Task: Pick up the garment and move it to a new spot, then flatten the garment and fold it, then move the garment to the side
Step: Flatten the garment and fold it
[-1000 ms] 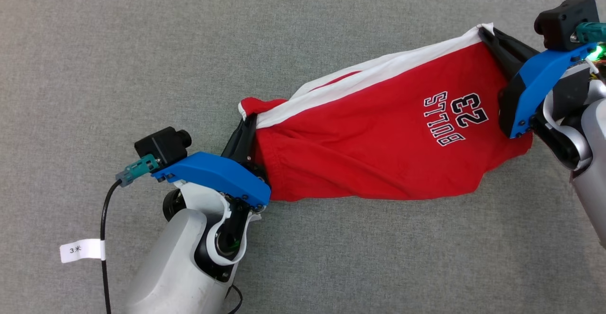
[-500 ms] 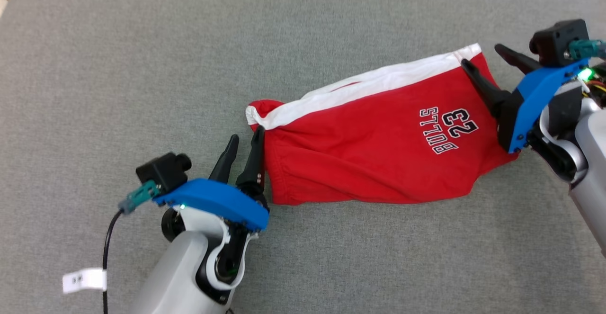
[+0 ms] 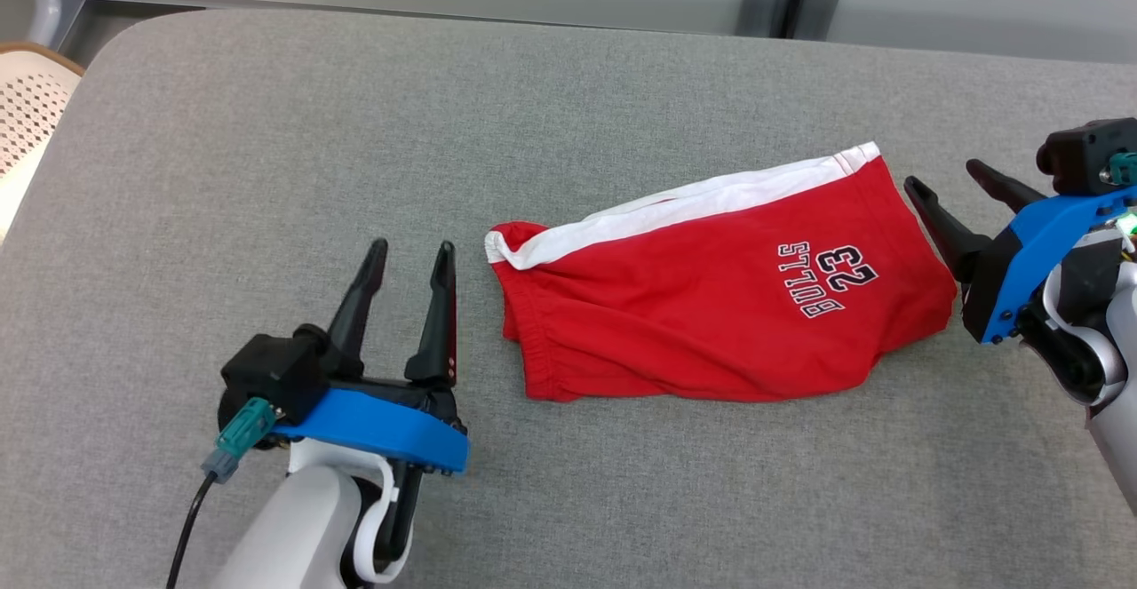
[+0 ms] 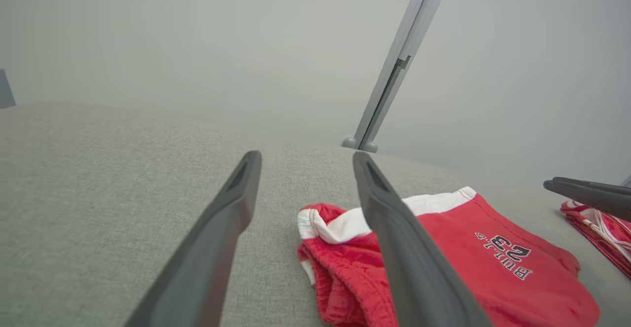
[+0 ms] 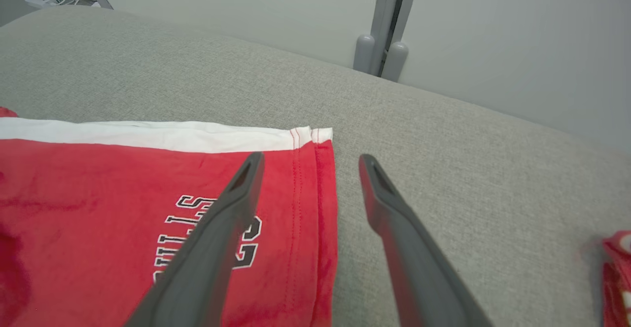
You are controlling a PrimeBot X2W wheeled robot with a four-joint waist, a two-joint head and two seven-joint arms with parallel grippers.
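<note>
- Both sets of jaws are spread and empty. The left end effector (image 3: 413,247) and the right end effector (image 3: 942,173) hold nothing.
- The garment (image 3: 711,305) (red shorts with a white band) lies on the table (image 3: 266,127) between them. Its bunched end is just to the right of the left end effector. Its straight stitched edge is just beside the right end effector's fingers; I cannot tell whether they touch.
- The step in hand looks like folding, since the cloth is laid down and doubled lengthwise, leg over leg.
- To do it well, close each end effector on one outer corner, low to the table.
- Carry the two across evenly until the edges meet and no further, then lower and let go together.
- The tucked white fold ahead and right of the left end effector probably needs opening first.
- Another red cloth (image 5: 616,272) lies to the right of the right end effector; keep clear of it.
</note>
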